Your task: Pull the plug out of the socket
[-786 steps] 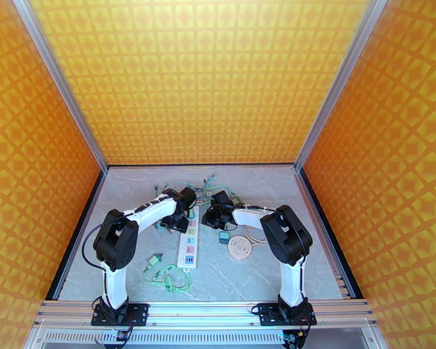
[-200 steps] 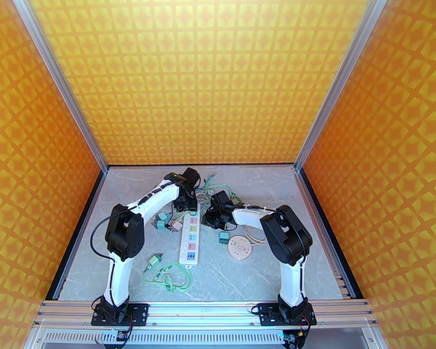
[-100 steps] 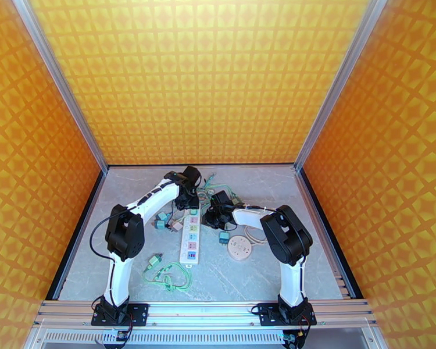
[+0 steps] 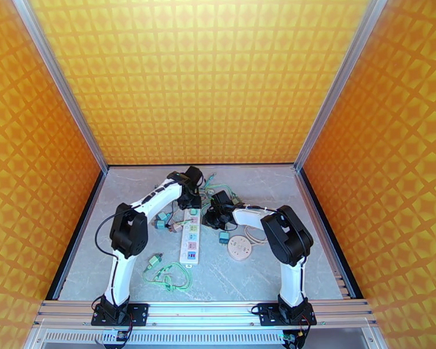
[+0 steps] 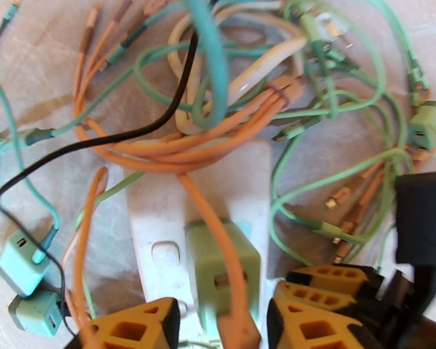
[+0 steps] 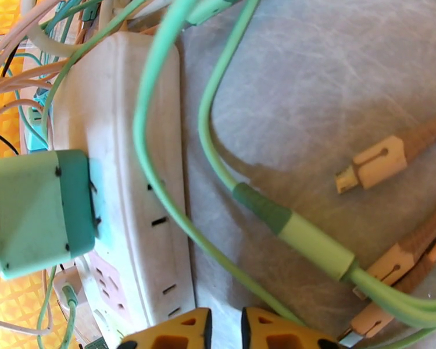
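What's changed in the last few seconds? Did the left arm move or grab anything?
The left arm stretched farther across the table, toward the far end of the power strip. The left gripper now straddles the green plug seated in the strip; I can't tell whether the fingers are pressing on it. The right arm stayed put and the power strip shifted slightly.

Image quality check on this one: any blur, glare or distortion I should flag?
Left wrist view: soft all over, with the green plug and the teal cable nearest the lens smeared, and a warm cast. Right wrist view: sharper, with the table veining and the beige connector crisp and no glare. Top view: evenly lit, the wide angle splays the walls, and the power strip is small.
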You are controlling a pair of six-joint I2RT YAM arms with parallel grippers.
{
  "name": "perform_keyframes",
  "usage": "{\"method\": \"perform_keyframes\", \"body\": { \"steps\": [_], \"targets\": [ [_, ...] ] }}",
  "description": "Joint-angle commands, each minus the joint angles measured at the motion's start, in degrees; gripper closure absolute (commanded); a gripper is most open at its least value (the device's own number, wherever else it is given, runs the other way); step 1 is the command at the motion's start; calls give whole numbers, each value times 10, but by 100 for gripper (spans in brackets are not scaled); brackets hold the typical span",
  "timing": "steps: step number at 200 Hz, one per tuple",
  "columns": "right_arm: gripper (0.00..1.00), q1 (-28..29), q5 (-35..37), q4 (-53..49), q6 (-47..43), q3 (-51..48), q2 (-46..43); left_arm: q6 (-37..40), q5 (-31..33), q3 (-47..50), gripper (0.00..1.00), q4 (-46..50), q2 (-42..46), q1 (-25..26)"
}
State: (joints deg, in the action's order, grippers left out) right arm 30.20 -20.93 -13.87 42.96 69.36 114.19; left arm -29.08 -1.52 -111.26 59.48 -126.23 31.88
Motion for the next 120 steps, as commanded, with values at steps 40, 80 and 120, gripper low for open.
{"method": "perform_keyframes", "body": {
  "steps": [40,80,120],
  "targets": [
    [78,-8,-6,27,-8,-2,-41,19,0,-13,79,9,-10,2],
    [77,-20,-51,82,27,13,-20,21,0,8,79,7,12,6],
    [78,-22,-74,105,54,44,34,20,0,8,79,11,19,13]
  ]
}}
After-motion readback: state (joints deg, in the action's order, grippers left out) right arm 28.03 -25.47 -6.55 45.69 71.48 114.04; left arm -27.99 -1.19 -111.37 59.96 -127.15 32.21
